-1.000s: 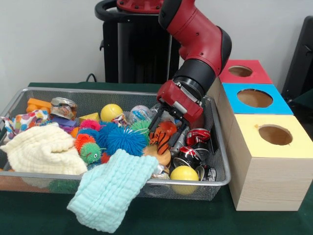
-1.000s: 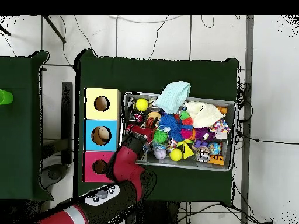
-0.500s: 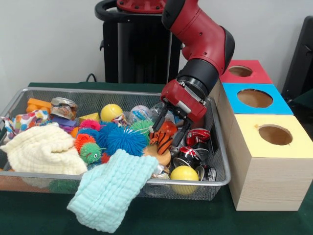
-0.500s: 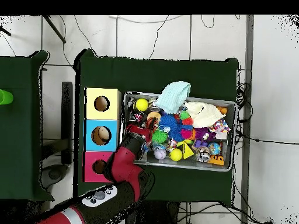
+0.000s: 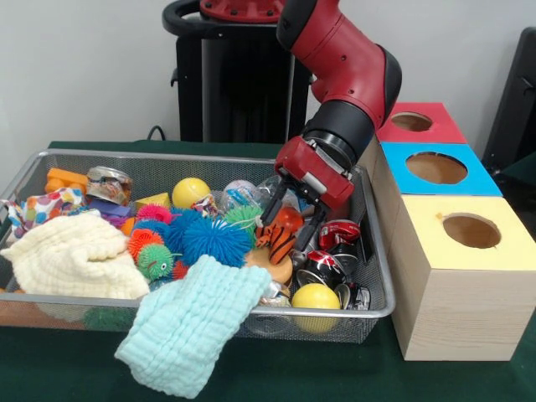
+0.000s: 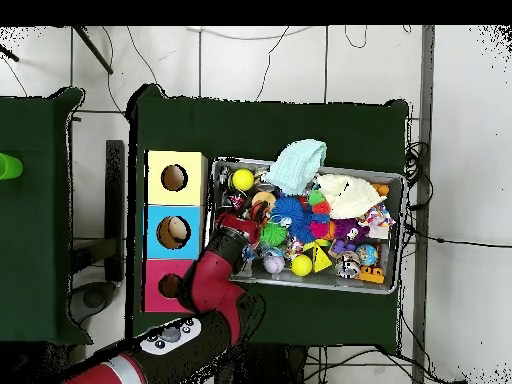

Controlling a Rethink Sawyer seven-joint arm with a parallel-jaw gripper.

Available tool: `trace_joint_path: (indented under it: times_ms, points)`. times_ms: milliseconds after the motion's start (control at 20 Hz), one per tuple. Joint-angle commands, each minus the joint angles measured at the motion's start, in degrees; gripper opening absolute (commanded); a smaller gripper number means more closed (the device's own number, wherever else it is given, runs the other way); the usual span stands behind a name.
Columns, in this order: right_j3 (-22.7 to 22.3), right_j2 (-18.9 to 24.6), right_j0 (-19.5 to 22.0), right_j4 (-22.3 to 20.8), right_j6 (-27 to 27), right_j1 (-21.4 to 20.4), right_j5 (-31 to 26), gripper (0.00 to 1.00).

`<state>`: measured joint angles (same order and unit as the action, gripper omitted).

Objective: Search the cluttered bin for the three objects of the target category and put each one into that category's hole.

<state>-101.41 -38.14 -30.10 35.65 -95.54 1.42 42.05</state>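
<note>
A wire mesh bin (image 5: pixel 167 155) holds mixed clutter. My gripper (image 5: pixel 287 233) hangs inside its right half, open, with one finger on each side of an orange tiger-striped toy (image 5: pixel 283 224). I cannot tell whether the fingers touch the toy. Crushed red cans (image 5: pixel 338 234) lie just right of it. Seen from overhead, the gripper (image 6: pixel 240 226) is at the bin's left end, beside the boxes. Three boxes with round holes stand next to the bin: yellow (image 5: pixel 471 230), blue (image 5: pixel 436 167) and red (image 5: pixel 412 121).
Spiky balls, the largest one blue (image 5: pixel 216 239), fill the bin's middle. Yellow balls lie at the back (image 5: pixel 191 191) and the front (image 5: pixel 316 296). A mint cloth (image 5: pixel 193 322) hangs over the front rim. A cream cloth (image 5: pixel 71 255) covers the left part.
The gripper has shifted slightly right over the orange toy since a second ago. It has held still for the last half second.
</note>
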Motion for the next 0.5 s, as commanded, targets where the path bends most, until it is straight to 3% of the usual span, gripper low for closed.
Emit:
trace_joint_path:
  times_ms: [50,500]
  points:
    - [0.41,8.21,2.69,-0.96,-16.63,2.2,5.33,1.0]
    - [0.86,8.49,3.77,-2.26,-17.21,3.03,6.78,1.0]
